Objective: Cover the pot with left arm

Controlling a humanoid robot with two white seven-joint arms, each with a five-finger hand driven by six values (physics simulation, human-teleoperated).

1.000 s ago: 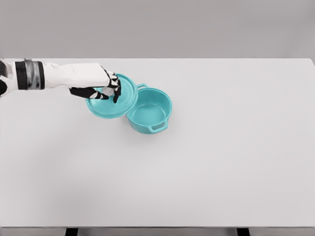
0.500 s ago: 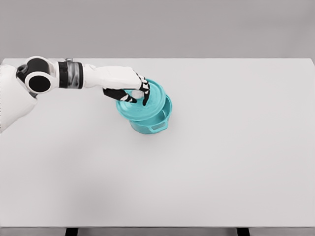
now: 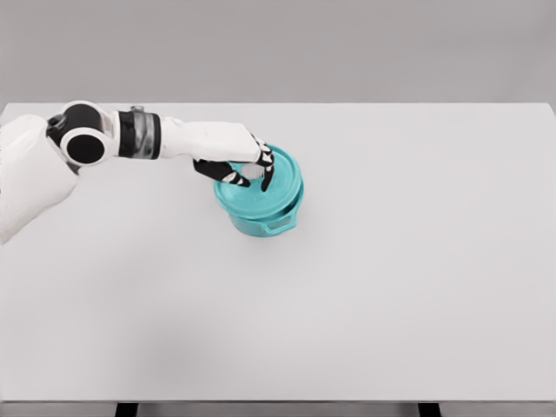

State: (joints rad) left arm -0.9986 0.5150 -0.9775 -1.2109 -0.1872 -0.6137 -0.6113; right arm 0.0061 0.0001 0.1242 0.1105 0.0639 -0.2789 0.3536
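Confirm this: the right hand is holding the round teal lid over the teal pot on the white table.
Not quite: the head view shows the left hand, its arm entering from the picture's left, holding the round teal lid over the teal pot on the white table.

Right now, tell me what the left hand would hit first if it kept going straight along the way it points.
The left hand holds the lid and points right. Beyond the pot, only bare table shows, though height is hard to judge.

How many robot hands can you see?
1. The white-and-black left hand is gripping the round teal lid over the teal pot. The right hand isn't in view.
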